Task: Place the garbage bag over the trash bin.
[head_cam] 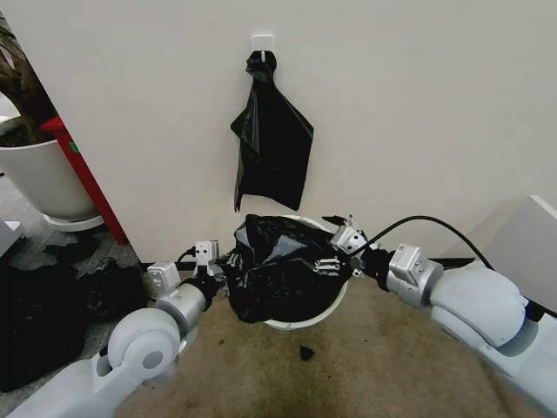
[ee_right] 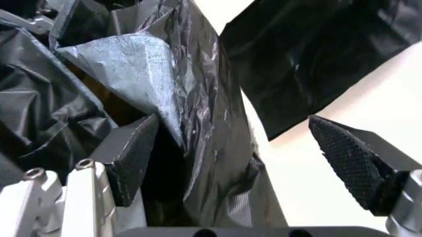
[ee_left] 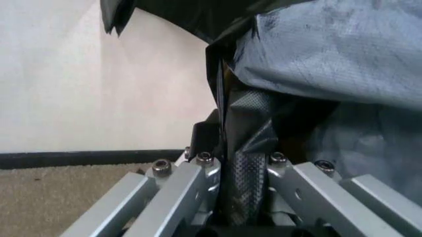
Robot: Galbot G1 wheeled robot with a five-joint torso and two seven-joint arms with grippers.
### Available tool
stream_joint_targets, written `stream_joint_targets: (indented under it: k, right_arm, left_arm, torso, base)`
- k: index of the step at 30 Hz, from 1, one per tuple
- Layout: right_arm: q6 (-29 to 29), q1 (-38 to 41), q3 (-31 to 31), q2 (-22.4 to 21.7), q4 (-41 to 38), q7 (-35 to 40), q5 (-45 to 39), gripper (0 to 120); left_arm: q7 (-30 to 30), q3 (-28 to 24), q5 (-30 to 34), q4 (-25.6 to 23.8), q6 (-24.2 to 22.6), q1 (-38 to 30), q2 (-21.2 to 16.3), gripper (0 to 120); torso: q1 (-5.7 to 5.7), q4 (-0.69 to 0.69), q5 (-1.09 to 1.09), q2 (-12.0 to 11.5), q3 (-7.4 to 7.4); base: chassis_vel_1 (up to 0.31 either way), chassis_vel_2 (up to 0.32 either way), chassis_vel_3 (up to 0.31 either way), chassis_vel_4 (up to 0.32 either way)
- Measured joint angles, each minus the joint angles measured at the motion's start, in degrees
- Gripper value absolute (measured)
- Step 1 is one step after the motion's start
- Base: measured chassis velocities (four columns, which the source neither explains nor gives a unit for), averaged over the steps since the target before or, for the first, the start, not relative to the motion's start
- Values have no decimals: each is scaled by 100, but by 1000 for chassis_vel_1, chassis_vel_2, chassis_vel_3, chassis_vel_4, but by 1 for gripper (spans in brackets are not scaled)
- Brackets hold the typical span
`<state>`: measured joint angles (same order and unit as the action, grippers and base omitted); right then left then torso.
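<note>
The glossy black garbage bag [head_cam: 277, 270] lies crumpled over the mouth of the white trash bin [head_cam: 306, 323], which stands on the carpet against the wall. Part of the bin's rim shows at the front and at the back right. My left gripper [head_cam: 218, 272] is at the bag's left edge. In the left wrist view it [ee_left: 245, 170] is shut on a fold of the garbage bag [ee_left: 316, 54]. My right gripper [head_cam: 338, 258] is at the bag's right edge. In the right wrist view it [ee_right: 234, 121] stands open, with the bag's film [ee_right: 197, 113] hanging close to one pad [ee_right: 135, 158].
A narrower black sack with a knotted top [head_cam: 271, 144] hangs from a wall hook [head_cam: 262, 42] just above the bin. A white planter [head_cam: 43, 178] and a red board [head_cam: 87, 178] stand at the left, with black bundles [head_cam: 39, 322] below them. A black scrap [head_cam: 306, 353] lies on the carpet.
</note>
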<state>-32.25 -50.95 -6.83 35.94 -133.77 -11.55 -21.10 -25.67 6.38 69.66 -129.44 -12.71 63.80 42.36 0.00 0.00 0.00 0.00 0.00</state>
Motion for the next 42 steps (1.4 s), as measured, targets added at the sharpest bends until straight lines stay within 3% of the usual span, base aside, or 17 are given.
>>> stream_joint_targets:
  k: [9,15,27,29,38,42]
  right_arm:
    - [108,159,276,54,106,-15,685,81]
    - [74,30,204,-62,-79,-530,1078,81]
    - [310,113,376,173,170,-230,1810,80]
    - [557,203,452,197,100,66,1467,80]
    - [665,801,754,250,64,935,40,79]
    - [755,1004,882,295,307,976,-147,69]
  left_arm:
    - [11,-44,27,-37,-5,-39,26,5]
    - [-1,-48,104,26,-14,-172,42,5]
    - [-9,-78,124,-65,-32,-103,84,5]
    - [0,-121,25,-26,-58,-89,100,5]
    - [120,-160,-230,20,-97,19,115,5]
    - [174,-164,-279,-6,-107,59,107,5]
  torso:
    - [0,0,0,0,0]
    - [0,0,0,0,0]
    - [0,0,0,0,0]
    - [0,0,0,0,0]
    - [0,1,-1,0,0]
    - [0,0,0,0,0]
  base:
    - [0,0,0,0]
    - [0,0,0,0]
    - [0,0,0,0]
    - [0,0,0,0]
    - [0,0,0,0]
    - [0,0,0,0]
